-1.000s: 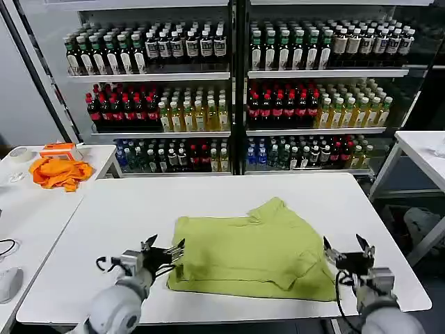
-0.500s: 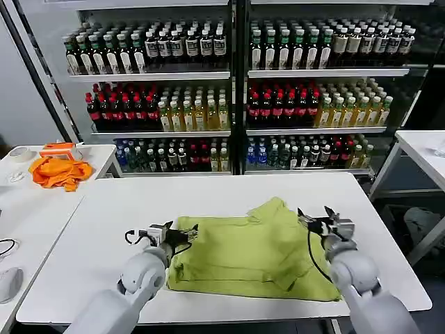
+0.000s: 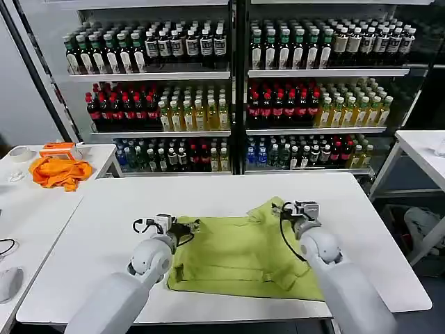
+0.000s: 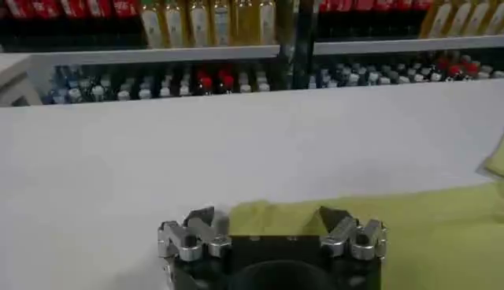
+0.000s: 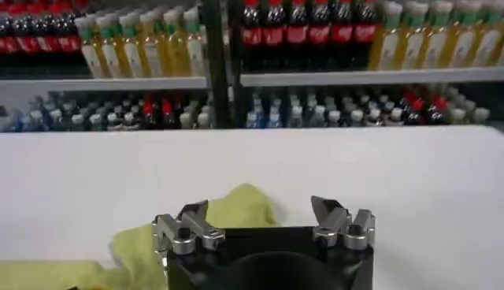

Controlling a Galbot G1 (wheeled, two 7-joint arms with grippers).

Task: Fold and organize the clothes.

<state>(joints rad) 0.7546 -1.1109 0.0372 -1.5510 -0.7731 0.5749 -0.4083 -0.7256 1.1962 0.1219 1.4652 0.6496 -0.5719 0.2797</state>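
Yellow-green T-shirt [image 3: 243, 247] flat on white table [image 3: 111, 209] — both grippers, left [image 3: 186, 227] & right [image 3: 297, 209], spread wide at its far corners; orange cloth [image 3: 60, 172] well apart.

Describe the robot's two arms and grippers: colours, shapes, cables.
Both arms are smooth, rounded, light grey-white shells narrowing toward the wrists. The left gripper and right gripper have black bodies with silvery metal finger mounts and dark angular fingertips. Thin black cables loop loosely beside each wrist. No markings are visible on the shells.

Both grippers [image 3: 186, 226] [image 3: 290, 208] over T-shirt [image 3: 243, 254] on table [image 3: 104, 216].
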